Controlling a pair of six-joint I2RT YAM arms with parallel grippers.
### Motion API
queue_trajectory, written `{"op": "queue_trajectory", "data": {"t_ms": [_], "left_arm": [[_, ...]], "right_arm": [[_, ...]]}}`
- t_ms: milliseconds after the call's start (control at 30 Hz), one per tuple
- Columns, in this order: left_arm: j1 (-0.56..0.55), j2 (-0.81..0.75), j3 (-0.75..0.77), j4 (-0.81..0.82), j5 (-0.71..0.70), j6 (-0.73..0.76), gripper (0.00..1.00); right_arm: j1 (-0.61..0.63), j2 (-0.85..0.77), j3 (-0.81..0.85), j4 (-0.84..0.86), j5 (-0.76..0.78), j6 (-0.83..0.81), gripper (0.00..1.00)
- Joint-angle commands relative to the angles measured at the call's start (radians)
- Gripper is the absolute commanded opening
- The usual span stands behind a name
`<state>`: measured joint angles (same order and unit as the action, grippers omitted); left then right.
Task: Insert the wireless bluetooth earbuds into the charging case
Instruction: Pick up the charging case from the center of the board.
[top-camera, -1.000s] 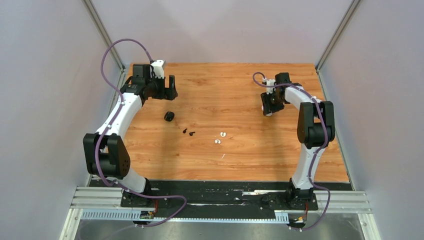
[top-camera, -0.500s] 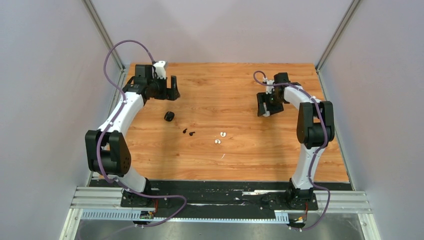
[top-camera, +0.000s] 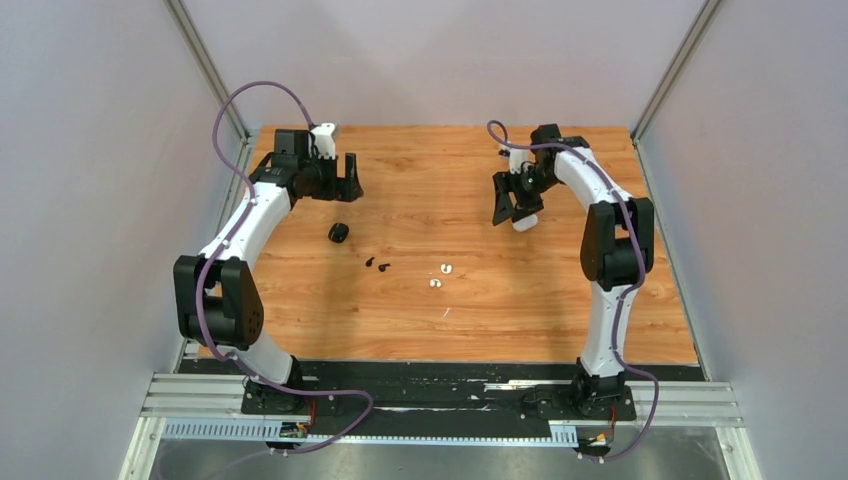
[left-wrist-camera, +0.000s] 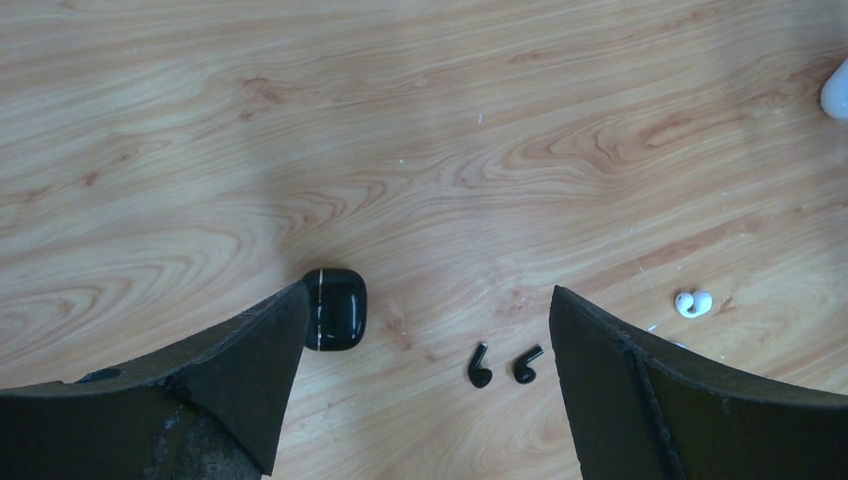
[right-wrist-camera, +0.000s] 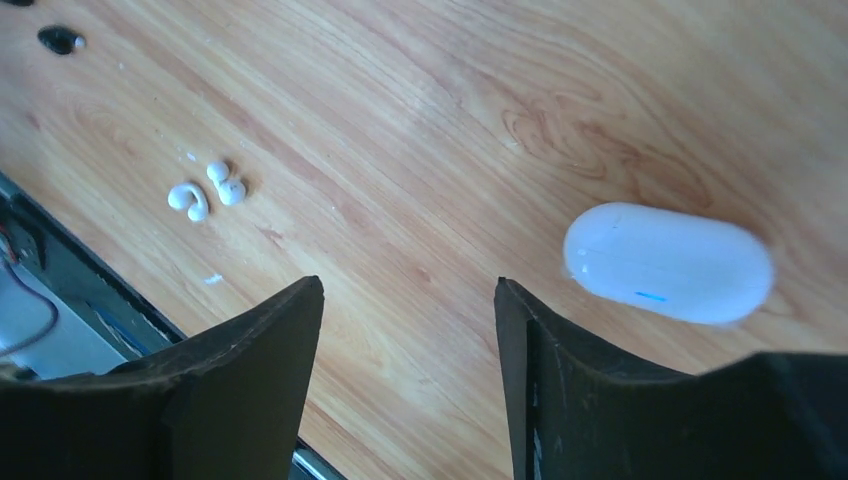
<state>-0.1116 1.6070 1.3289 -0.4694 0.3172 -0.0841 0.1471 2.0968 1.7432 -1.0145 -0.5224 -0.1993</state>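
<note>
Wood table (top-camera: 561, 304), top view: the right gripper (top-camera: 507, 207) is now sitting further left and higher in frame than a second ago, fingers spread and holding nothing. The white case (top-camera: 525, 221) is lying exposed just at its lower right; earlier the gripper was covering most of it. The left gripper (top-camera: 338, 185) is sitting upper left, nudged slightly right, also spread and empty. The black case (top-camera: 339, 233) is lying just below it. Black earbuds (top-camera: 370, 264) and white earbuds (top-camera: 446, 268) are lying mid-table as two pairs. None have moved, and all are outside the cases.

Left wrist view: the black case is showing at the tip of the left-hand finger. The black pair is lying low in the gap, nearer the right-hand finger. One white bud is showing right of that finger, and the white case is clipping the upper right corner.

Right wrist view: the white case is lying right of the finger gap, slightly blurred. The white pair is lying at left of frame, just beside each other.
</note>
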Motion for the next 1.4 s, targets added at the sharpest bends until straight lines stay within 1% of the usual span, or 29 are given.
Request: {"op": "queue_trajectory", "data": {"t_ms": [0,67,100,167,200,300,400,533,633,800,900,1033,1267,1367], "left_arm": [[-0.005,0.003,0.049,0.012,0.013,0.002,0.96],[-0.006,0.006,0.049,0.017,0.016,0.004,0.96],[-0.005,0.007,0.048,0.022,0.020,0.004,0.96],[-0.006,0.011,0.047,0.024,0.034,0.004,0.96],[-0.006,0.011,0.047,0.024,0.044,0.004,0.96],[-0.007,0.007,0.051,0.021,0.056,0.009,0.96],[-0.007,-0.004,0.046,0.018,0.056,0.023,0.96],[-0.007,-0.017,0.033,0.015,0.049,0.035,0.96],[-0.007,-0.023,0.027,0.010,0.045,0.044,0.96],[-0.009,-0.031,0.024,0.004,0.039,0.053,0.96],[-0.011,-0.033,0.027,-0.002,0.036,0.059,0.96],[-0.016,-0.032,0.027,-0.007,0.039,0.061,0.96],[-0.030,-0.028,0.032,0.000,0.036,0.068,0.96],[-0.036,-0.023,0.035,0.002,0.038,0.068,0.96]], "right_arm": [[-0.029,0.014,0.187,-0.266,-0.129,-0.410,0.63],[-0.057,-0.036,0.167,-0.246,-0.171,-0.630,0.66],[-0.072,-0.064,0.139,-0.224,-0.190,-0.752,0.69],[-0.118,-0.111,0.080,-0.216,-0.244,-1.038,0.80],[-0.130,-0.128,0.037,-0.192,-0.250,-1.196,0.83],[-0.134,-0.124,0.014,-0.167,-0.210,-1.433,0.85],[-0.132,-0.080,0.032,-0.170,-0.169,-1.576,0.85],[-0.132,-0.019,0.062,-0.187,-0.118,-1.680,0.85],[-0.131,0.022,0.080,-0.197,-0.098,-1.708,0.83],[-0.125,0.075,0.101,-0.203,-0.075,-1.723,0.81],[-0.117,0.106,0.116,-0.205,-0.043,-1.712,0.81],[-0.112,0.146,0.138,-0.220,-0.001,-1.712,0.79],[-0.109,0.175,0.135,-0.234,0.031,-1.742,0.72],[-0.105,0.174,0.130,-0.235,0.032,-1.747,0.66]]}}
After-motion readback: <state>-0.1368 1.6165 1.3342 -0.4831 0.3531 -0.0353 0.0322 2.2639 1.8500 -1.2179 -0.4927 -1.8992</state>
